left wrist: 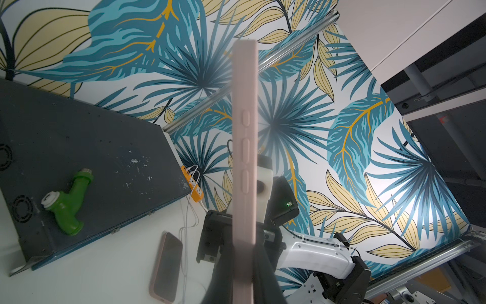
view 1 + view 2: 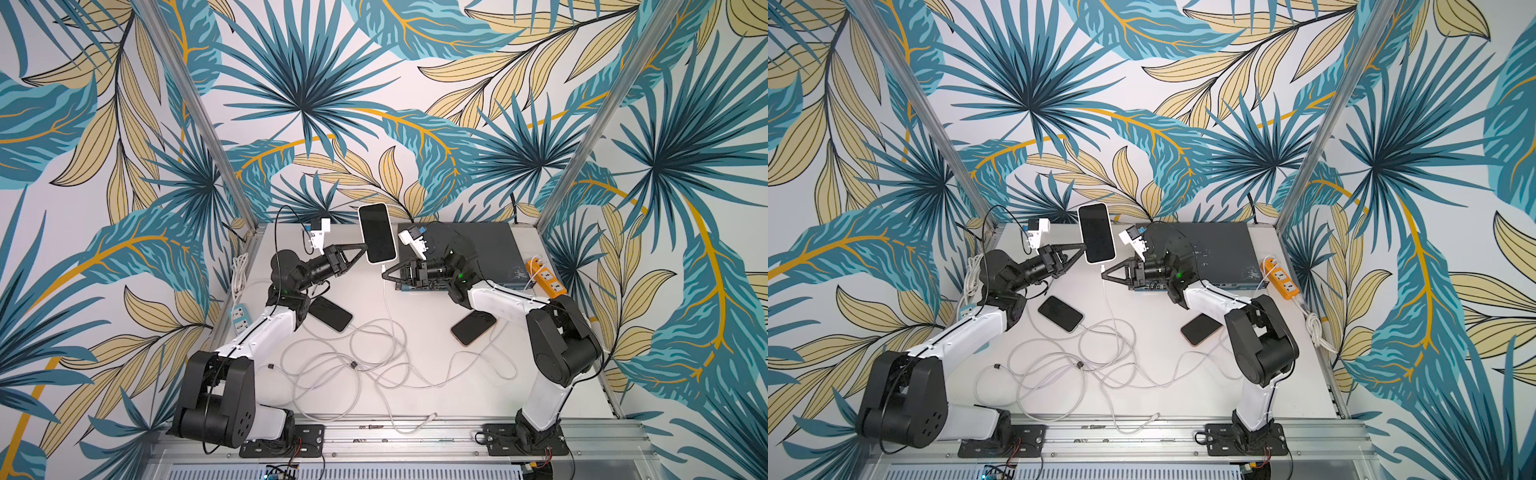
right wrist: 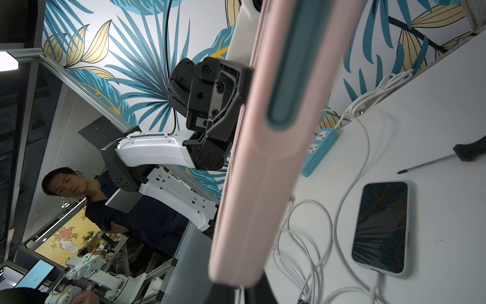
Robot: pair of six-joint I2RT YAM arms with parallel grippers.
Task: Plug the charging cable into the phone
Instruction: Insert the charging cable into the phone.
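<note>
Two arms meet over the white table (image 2: 457, 395) near its 12 o'clock side. A dark grey box (image 2: 494, 249) lies flat at 1 o'clock. The left gripper (image 2: 365, 250) reaches in from 9 o'clock, the right gripper (image 2: 384, 275) from 3 o'clock. Between them the phone (image 2: 376, 239) — pale pink case, dark screen toward the top camera — is raised clear of the table, with the left jaws clamped on its 9 o'clock long edge.

Two spare phones lie flat: a blue-cased phone (image 3: 381, 226) at 10 o'clock of the cable tangle and a pink-cased phone (image 2: 473, 328) at 3 o'clock. An orange power strip (image 2: 545, 277) sits at the table's 2 o'clock edge, a blue power strip (image 2: 241, 318) at 9 o'clock.

The right jaws are pinched on the charging cable (image 2: 388, 303) just under the phone's 6 o'clock end. Its white plug seems to touch the port — seated or not, I cannot tell.
</note>
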